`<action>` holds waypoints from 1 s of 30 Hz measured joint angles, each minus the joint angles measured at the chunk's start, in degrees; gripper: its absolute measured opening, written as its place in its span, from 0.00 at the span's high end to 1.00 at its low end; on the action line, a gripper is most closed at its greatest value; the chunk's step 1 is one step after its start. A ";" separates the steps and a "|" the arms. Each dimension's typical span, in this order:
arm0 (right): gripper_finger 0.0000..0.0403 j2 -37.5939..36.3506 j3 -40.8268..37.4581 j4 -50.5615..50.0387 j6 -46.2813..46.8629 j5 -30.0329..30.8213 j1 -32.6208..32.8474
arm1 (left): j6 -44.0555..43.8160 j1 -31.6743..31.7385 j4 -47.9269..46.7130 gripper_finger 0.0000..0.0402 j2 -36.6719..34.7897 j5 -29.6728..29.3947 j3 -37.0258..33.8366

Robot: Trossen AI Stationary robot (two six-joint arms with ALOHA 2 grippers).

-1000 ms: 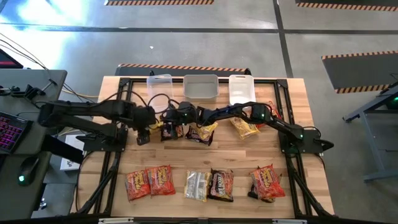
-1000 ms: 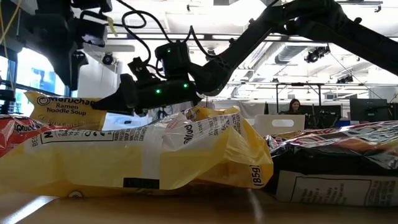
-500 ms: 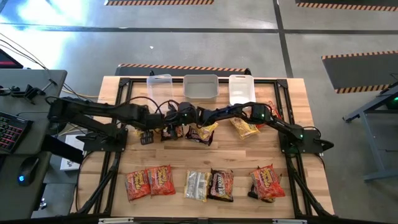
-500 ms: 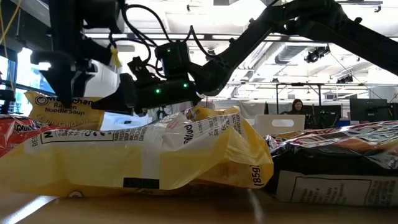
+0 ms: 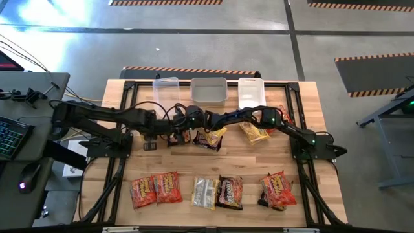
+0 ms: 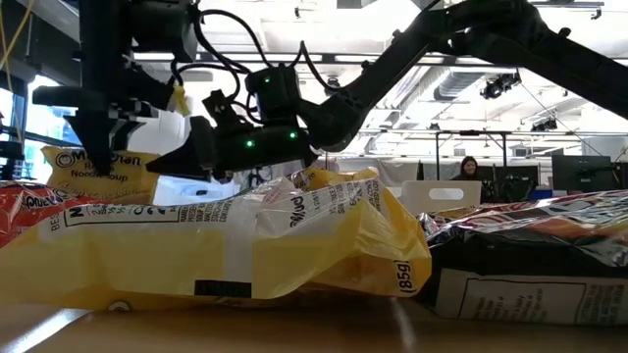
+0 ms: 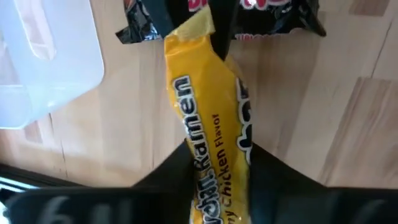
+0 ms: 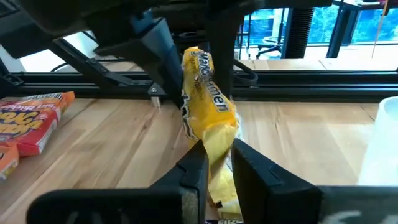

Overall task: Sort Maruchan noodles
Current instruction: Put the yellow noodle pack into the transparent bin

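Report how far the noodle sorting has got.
Done: nothing shows in the three clear tubs yet. In hand: left gripper and right gripper both clamp one yellow packet mid-table. Left: the front-row packets, plus loose packets beside the grippers.

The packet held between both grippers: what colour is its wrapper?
Yellow, with dark lettering. The packet shows best in the left wrist view.

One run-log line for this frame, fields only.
left hand: shut on yellow noodle packet | right hand: shut on same packet, opposite end | packet: held between both, above table
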 joint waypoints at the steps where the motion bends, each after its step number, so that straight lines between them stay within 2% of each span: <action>1: 0.87 -0.10 0.00 0.06 0.03 -0.15 0.00 | 0.42 0.24 -0.45 0.88 -0.41 0.24 0.00; 4: 0.85 -1.14 0.00 -0.81 -0.03 -0.20 0.00 | 2.04 1.18 -1.65 0.94 -1.80 0.82 -0.02; 7: 0.83 -3.48 0.00 -3.87 -0.33 -0.20 -0.04 | 4.53 2.96 -2.13 0.95 -4.22 0.76 -0.07; 11: 0.83 -9.10 0.00 -17.19 -5.44 -0.20 -0.04 | 8.78 6.19 -2.36 0.95 -7.05 0.81 0.34; 14: 0.89 -13.50 -0.16 -29.66 -11.87 0.16 0.19 | 12.30 9.36 -3.51 0.95 -7.41 1.29 3.03; 16: 0.96 -16.43 -2.57 -31.56 -14.62 0.34 0.69 | 14.85 11.59 -3.92 0.95 -7.19 2.12 5.79; 19: 0.98 -21.08 -11.11 -26.40 -15.26 3.24 1.67 | 18.96 15.20 -4.05 0.95 -6.10 3.10 10.38; 26: 0.99 -35.20 -37.90 -1.17 -13.89 13.61 4.58 | 30.75 26.32 -4.20 0.96 -1.04 4.69 21.39; 30: 1.00 -45.29 -48.51 3.45 -14.31 16.28 4.54 | 39.05 33.42 -2.27 0.96 5.06 4.72 26.77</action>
